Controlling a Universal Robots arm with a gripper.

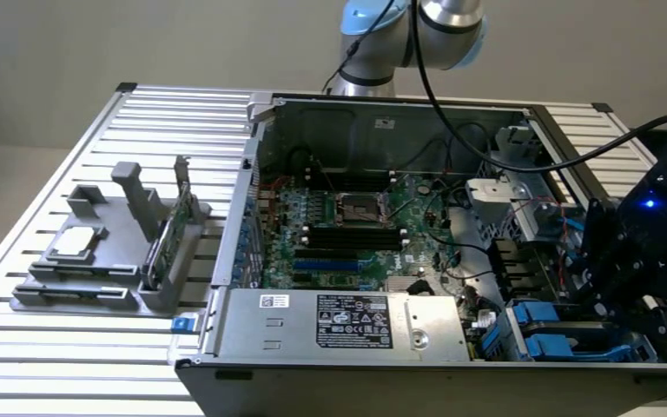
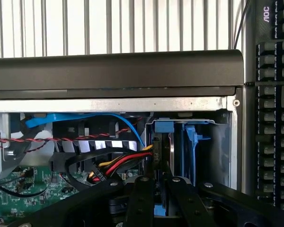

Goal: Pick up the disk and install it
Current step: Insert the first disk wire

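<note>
Wrist view is showing us our gripper (image 2: 162, 189) reaching down into the open computer case (image 2: 113, 105), its two black fingers (image 2: 141, 198) standing close together on either side of the disk (image 2: 162, 146). We are seeing the disk upright on edge in the drive bay at the case's corner, its blue rails (image 2: 191, 142) beside it, and whether the fingers are actually pressing on it we cannot tell. Exterior view is placing our gripper (image 1: 641, 291) at its right, over the blue drive bays (image 1: 548, 334).
</note>
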